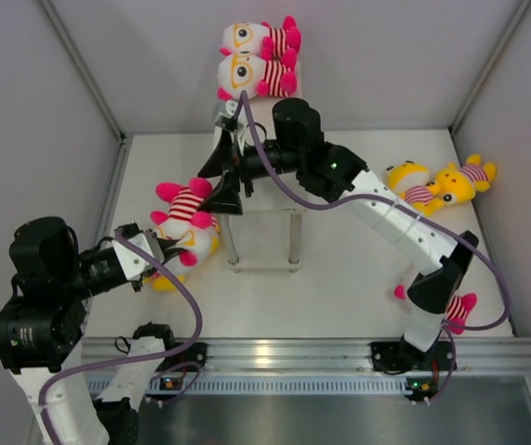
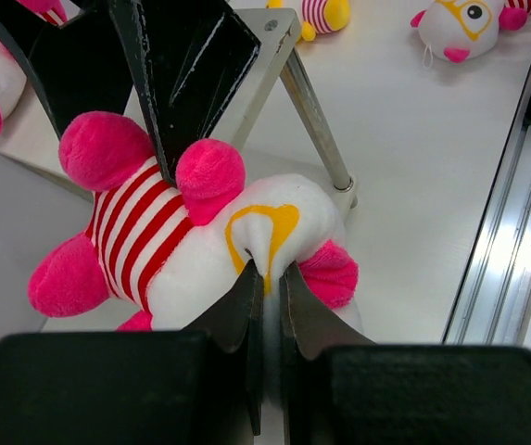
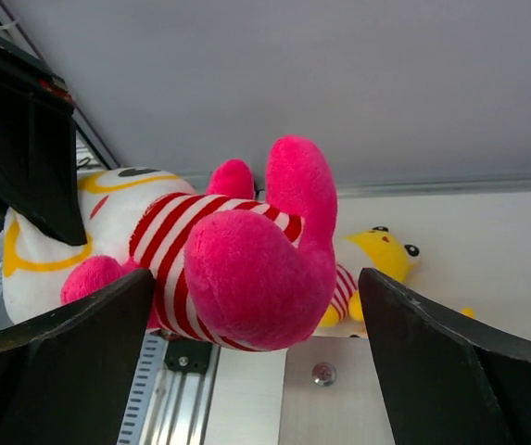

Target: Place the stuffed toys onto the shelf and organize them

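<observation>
My left gripper (image 1: 168, 248) is shut on the head of a white stuffed toy (image 1: 186, 206) with pink limbs and a striped shirt, pinching it at the orange eye ring (image 2: 267, 232). It holds the toy beside the left edge of the white shelf (image 1: 270, 236). My right gripper (image 1: 217, 181) is open, with the toy's pink leg (image 3: 256, 269) between its fingers, untouched. Two more white toys (image 1: 256, 57) lie on the shelf's far end. Two yellow toys (image 1: 441, 185) lie on the table at the right.
Another toy (image 1: 457, 308) lies by the right arm's base, partly hidden. A yellow toy (image 1: 163, 280) lies on the table under the left gripper. The shelf's metal leg (image 2: 316, 120) stands just right of the held toy. Grey walls enclose the table.
</observation>
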Action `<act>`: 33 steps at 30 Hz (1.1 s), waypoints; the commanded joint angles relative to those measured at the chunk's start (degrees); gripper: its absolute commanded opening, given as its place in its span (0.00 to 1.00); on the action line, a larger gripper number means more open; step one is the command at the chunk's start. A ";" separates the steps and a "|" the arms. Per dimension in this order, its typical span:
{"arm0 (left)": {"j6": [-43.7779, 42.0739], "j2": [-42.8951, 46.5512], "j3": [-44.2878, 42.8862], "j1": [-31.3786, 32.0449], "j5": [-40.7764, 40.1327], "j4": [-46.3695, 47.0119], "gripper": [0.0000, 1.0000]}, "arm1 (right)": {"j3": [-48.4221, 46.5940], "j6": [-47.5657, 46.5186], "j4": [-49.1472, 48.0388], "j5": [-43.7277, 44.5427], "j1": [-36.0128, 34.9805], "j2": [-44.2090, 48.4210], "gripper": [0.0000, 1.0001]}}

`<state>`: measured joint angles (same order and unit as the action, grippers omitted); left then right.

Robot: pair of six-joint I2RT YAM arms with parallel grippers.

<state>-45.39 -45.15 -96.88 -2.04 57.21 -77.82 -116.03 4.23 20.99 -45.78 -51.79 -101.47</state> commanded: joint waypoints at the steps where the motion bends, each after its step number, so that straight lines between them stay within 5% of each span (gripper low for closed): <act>1: -1.64 -0.38 -0.94 0.20 2.55 -6.29 0.03 | -2.63 1.40 -2.27 -2.74 -1.73 -0.57 0.91; 2: -1.64 -0.47 -1.03 0.20 2.56 -6.29 0.03 | -2.62 1.05 -2.01 -2.65 -2.00 -0.92 0.85; 5: -1.64 -0.73 -0.94 0.20 2.47 -6.29 0.03 | -2.19 1.31 -3.49 -2.74 -2.61 -0.49 0.41; 6: -1.72 -0.73 -0.85 0.20 2.21 -6.38 0.03 | -1.40 1.92 -4.29 -2.65 -2.70 -0.13 0.10; 7: -1.64 -0.82 -0.94 0.20 1.86 -6.38 0.04 | -0.79 2.36 -5.25 -2.13 -2.70 0.48 0.00; 9: -1.81 -0.73 -1.38 0.20 -0.24 -6.38 0.13 | 1.93 2.01 -8.06 1.02 -2.79 3.19 0.00; 10: -1.90 -0.82 -1.73 0.20 -1.39 -6.38 0.24 | 2.90 1.75 -9.03 2.78 -2.70 4.25 0.00; 11: -1.73 -0.91 -2.34 0.11 -2.97 -5.86 0.46 | 5.00 1.49 -10.00 7.85 -2.62 6.70 0.00; 16: 13.20 0.23 -2.08 0.11 -19.48 4.24 0.84 | 11.25 1.13 -19.12 28.78 -0.95 14.53 0.00; 23: 21.30 0.15 -2.35 0.11 -33.21 10.06 0.91 | 24.77 4.37 -37.24 62.77 1.95 22.01 0.00; 33: 21.66 -0.47 0.38 0.02 -34.45 11.11 0.91 | 38.85 13.35 -50.07 77.77 5.38 19.56 0.00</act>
<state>-25.12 -45.21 -96.73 -2.00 24.23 -70.02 -79.33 13.76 -21.71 24.51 -46.35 -80.71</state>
